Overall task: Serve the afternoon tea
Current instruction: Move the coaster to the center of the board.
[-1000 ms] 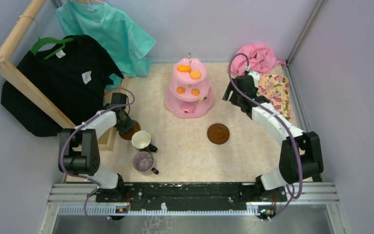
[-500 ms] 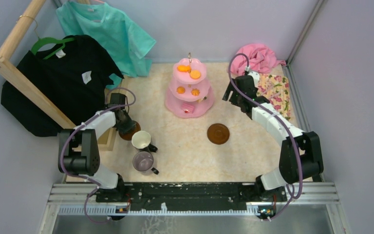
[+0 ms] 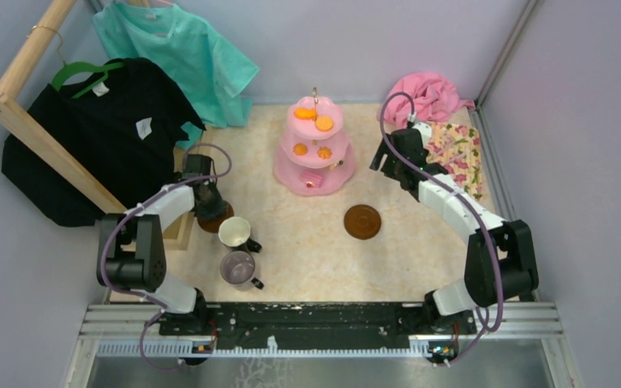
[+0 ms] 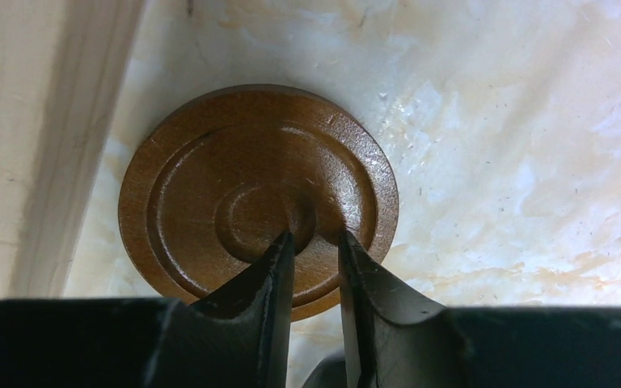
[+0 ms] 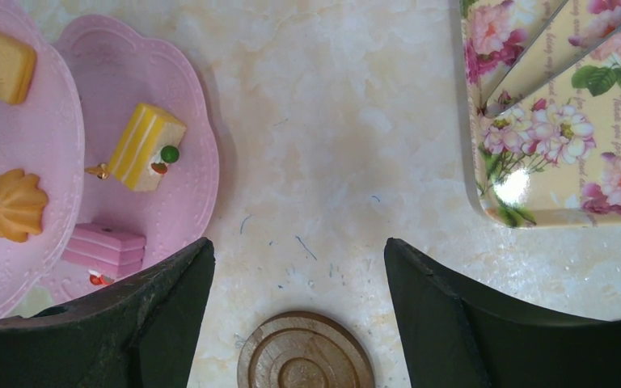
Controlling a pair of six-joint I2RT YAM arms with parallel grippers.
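Brown saucer point(image 4: 210, 186): near rim hidden by left hand point(image 4: 314, 236), slightly parted | right hand point(image 5: 297, 244): wide, empty

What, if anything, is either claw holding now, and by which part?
The right claw is open, empty; the left claw, narrowly parted, is over the brown saucer; a grip cannot be told.

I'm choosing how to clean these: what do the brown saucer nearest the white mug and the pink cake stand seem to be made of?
The saucer looks like turned wood with a satin varnish: concentric rings, faint grain, soft sheen. The cake stand looks like moulded plastic, possibly glazed ceramic: even matte pink, embossed scalloped rims; the look leaves it open.
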